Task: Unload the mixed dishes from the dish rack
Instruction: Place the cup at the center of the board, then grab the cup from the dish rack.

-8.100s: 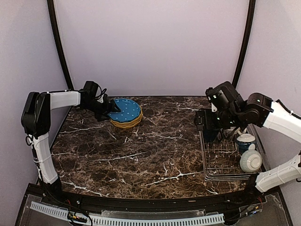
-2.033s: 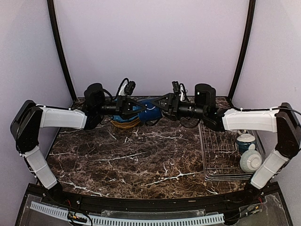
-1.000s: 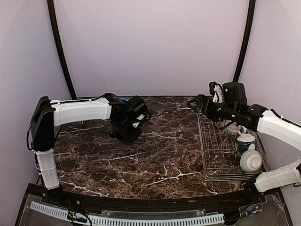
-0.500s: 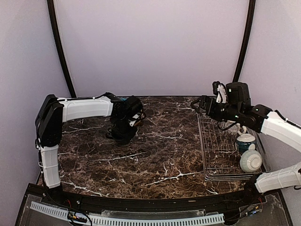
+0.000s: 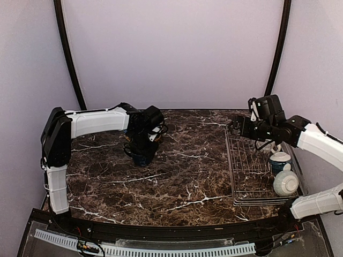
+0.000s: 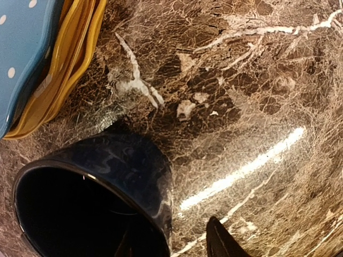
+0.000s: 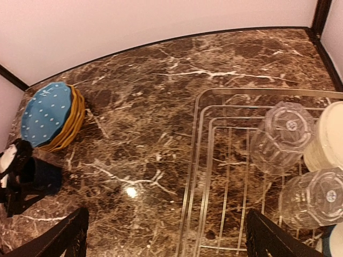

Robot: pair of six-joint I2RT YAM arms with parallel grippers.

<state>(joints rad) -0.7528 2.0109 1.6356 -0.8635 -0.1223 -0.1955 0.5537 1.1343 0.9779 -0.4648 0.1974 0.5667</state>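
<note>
Dark blue cup (image 6: 107,176): stood mouth-up on the marble surface (image 6: 257,80), just beside the plate stack, out of the dish rack
Plate stack: a blue white-dotted plate (image 6: 21,48) lay on top of yellow plates (image 6: 64,75) at the far left of the surface
Cup handling: it looked like glazed ceramic, so probably stiff, fairly light, slick and easy to chip; the rim wall seemed the best hold, with one finger inside and one outside
Left hand (image 6: 172,247): was partly spread across the cup's rim; one finger sat inside the mouth, the other stood just off the outer wall with bare surface between, so it pinched nothing
Right hand (image 7: 165,238): was spread wide and empty, hovering above the far left corner of the dish rack (image 7: 198,107)
Left in the rack: two clear glass tumblers (image 7: 281,134) stood upside down side by side, with a cream dish (image 7: 328,136) touching the farther one; a pale bowl (image 5: 285,183) lay nearer the arm bases
Tumbler handling: ribbed glass, likely smooth, rigid and breakable; a gentle squeeze across the body should hold better than one on the upturned base
</note>
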